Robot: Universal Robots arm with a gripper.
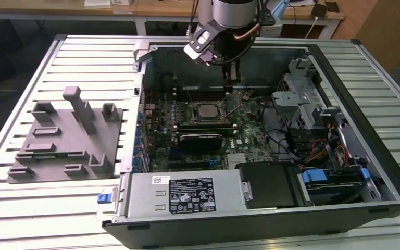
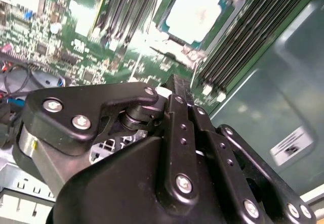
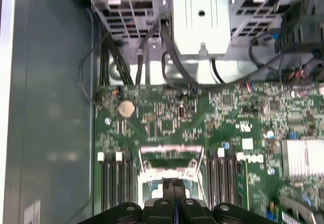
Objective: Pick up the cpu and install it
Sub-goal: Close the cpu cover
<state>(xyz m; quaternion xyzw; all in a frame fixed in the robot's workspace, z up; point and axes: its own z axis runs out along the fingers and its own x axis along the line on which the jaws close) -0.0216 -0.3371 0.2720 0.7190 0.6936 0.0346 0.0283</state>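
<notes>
Pincer (image 3: 174, 184) tips together, holding nothing. cpu (image 2: 198, 12) lies flat on the motherboard (image 3: 167, 123), below the tips and slightly ahead. It's square, so no preferred grasp axis.

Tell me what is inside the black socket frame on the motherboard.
The cpu lies flat in the socket frame, silvery top up. It hides whatever lies beneath it. The gripper covers part of the frame in the first wrist view.
</notes>
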